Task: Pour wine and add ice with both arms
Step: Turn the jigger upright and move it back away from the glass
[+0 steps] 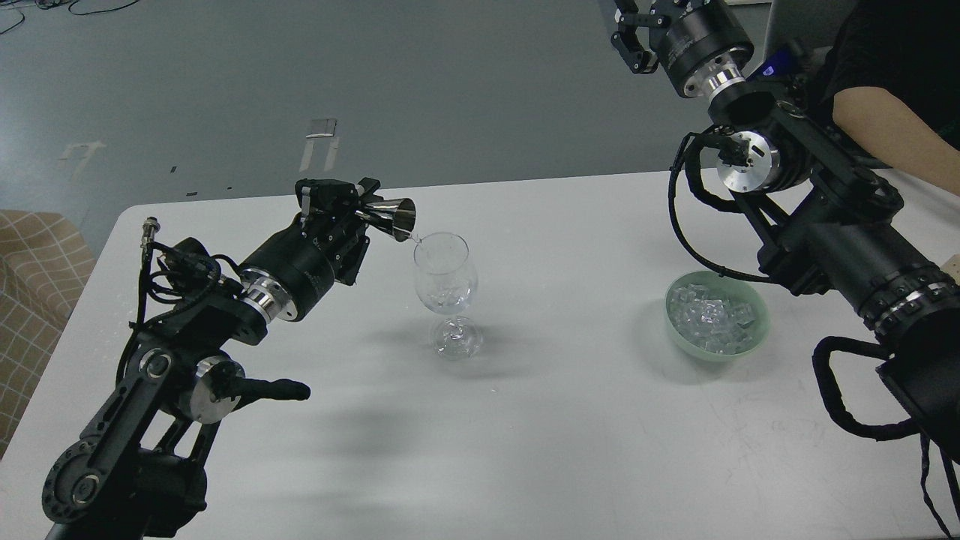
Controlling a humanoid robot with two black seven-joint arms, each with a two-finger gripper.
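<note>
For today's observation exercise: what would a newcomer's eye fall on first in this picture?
Likely the left tool, tipping a shiny metal jigger over the rim of a clear wine glass standing mid-table. Next, the pale green bowl heaped with ice, to the glass's right. The right tool hangs high at the picture's top, away from both.

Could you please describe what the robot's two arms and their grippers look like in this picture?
Both arms are thick, matte black and jointed, with polished silver discs and rings at the joints. Looped black ribbed cables run along the left arm and right arm. The black left gripper has blocky linked fingers; the black right gripper shows similar linked fingers at the top edge. No markings are legible.
</note>
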